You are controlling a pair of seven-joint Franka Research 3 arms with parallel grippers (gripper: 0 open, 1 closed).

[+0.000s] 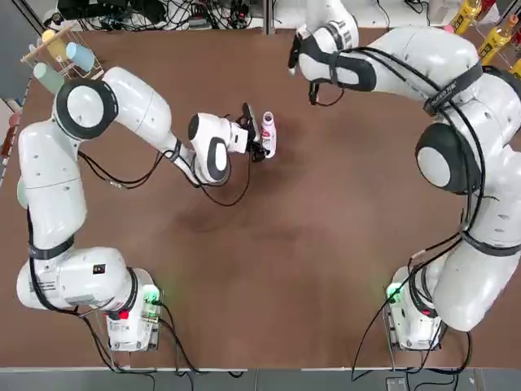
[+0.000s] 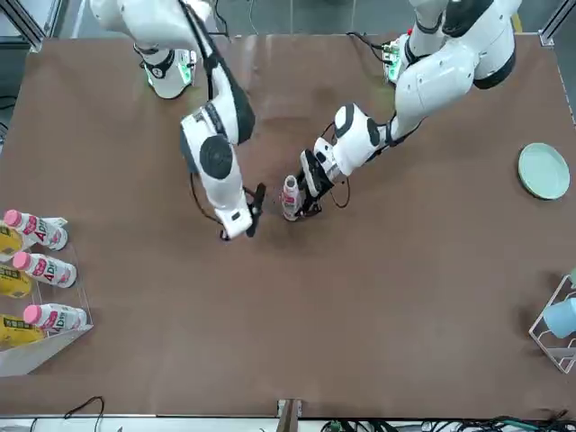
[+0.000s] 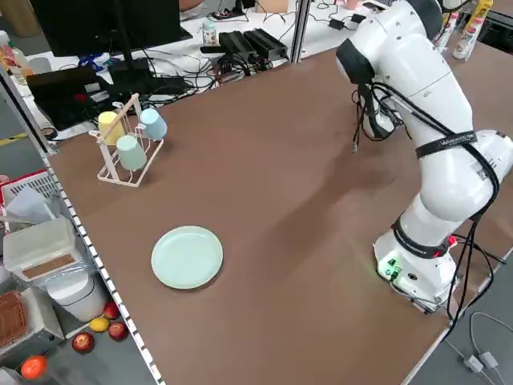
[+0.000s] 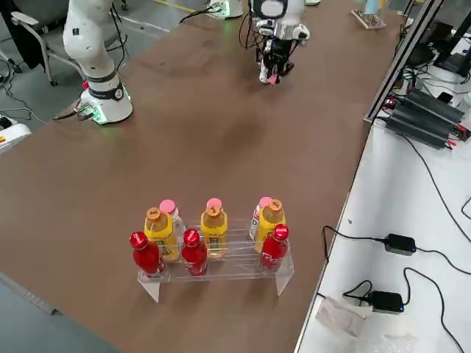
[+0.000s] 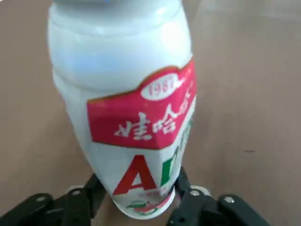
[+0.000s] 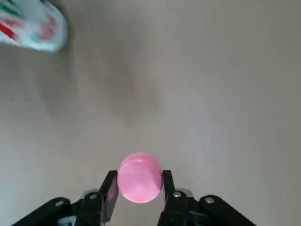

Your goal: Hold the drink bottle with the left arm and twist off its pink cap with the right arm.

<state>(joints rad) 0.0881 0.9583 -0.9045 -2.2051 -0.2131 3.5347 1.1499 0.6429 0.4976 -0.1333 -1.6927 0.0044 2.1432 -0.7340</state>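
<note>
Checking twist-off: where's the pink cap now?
Off the bottle: the right wrist view shows the cap pinched in the right tool, beside the bottle held by the left tool mid-table.

A brown counter carries everything. Both arm bases are bolted along its robot-side edge. At the left edge, well short of the far corner, lies a pale green plate, with a wire rack of pastel cups closer to that corner. By the far right corner sits a clear rack of bottles. The drink bottle is near the centre.
</note>
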